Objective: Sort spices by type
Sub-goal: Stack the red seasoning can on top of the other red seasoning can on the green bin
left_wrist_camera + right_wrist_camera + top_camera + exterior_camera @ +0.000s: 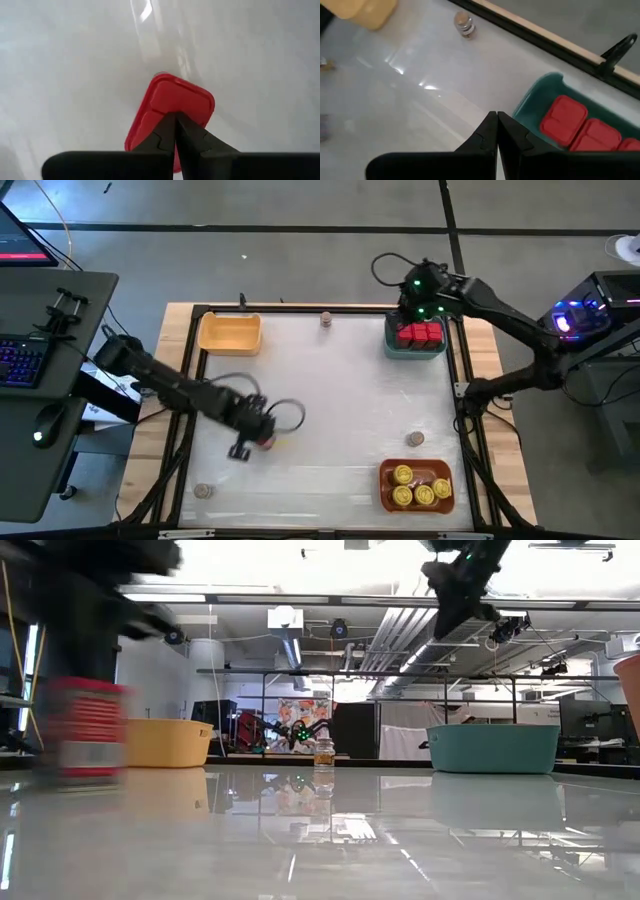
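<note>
Dark cabled arms, green lights

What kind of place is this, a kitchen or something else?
Not a kitchen; it looks like a robotics lab or workshop. The low view shows exposed ceiling ducts and equipment racks beyond the white table, and the high view shows a backlit keyboard on a desk beside it.

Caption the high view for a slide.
Left gripper at a red tin; right gripper above the teal bin.

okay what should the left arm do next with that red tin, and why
Probably carry the red tin toward the teal bin. The left gripper hangs over mid-table with the tin at its fingertips, and the teal bin already holds red tins; the right gripper hovers there, empty.
</note>
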Controlling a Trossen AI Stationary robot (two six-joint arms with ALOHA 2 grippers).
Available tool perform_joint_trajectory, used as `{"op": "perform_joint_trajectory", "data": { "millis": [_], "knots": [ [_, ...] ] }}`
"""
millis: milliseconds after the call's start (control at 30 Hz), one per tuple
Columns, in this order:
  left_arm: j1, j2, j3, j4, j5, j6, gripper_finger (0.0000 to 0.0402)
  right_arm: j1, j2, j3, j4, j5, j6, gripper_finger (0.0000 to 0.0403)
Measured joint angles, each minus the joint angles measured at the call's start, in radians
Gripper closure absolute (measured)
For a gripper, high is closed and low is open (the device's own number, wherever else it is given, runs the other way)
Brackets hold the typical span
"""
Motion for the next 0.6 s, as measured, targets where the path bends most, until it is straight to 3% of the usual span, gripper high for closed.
{"op": "perform_joint_trajectory", "data": {
  "millis": [167,333,500,600],
  "knots": [
    [0.249,0.048,-0.001,0.192,-0.001,0.244,0.0401,0.002,-0.083,0.0,-0.049,-0.034,0.036,0.0402],
    [0.458,0.128,-0.001,0.434,0.055,0.335,0.0402,0.013,-0.136,0.0,-0.066,-0.041,0.077,0.0402],
    [0.557,0.247,0.067,0.558,0.177,0.417,0.0402,0.048,-0.142,0.0,-0.065,-0.043,0.126,0.0402],
    [0.57,0.334,0.145,0.58,0.194,0.498,0.0401,0.072,-0.131,0.0,-0.043,-0.043,0.159,0.0402]
  ]
}}
